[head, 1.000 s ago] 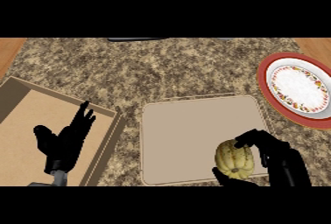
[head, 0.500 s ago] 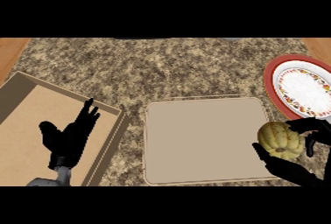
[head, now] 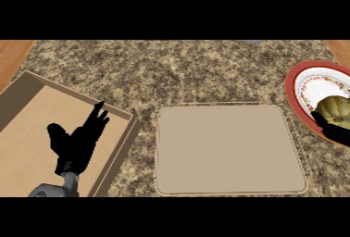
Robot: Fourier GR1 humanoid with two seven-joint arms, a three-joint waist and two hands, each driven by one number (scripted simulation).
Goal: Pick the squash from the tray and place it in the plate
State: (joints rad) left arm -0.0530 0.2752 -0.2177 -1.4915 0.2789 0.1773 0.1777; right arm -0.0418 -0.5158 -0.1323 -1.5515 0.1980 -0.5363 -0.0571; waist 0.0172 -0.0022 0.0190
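Over at three o'clock the right hand [head: 333, 131] curls under the squash [head: 335, 109], holding it above the red-rimmed plate [head: 301, 83]. The left hand [head: 77, 141] rests at eight o'clock, fingers straight, pointing toward one o'clock.

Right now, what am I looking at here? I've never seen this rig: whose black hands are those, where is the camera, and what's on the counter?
This is a humanoid robot's head camera, looking steeply down at a speckled counter. The black shapes are its hands. The left hand rests open, fingers up, over a shallow brown box. At the right edge, the right hand holds a yellow-green squash over a red-rimmed plate. The beige tray in the middle has nothing on it.
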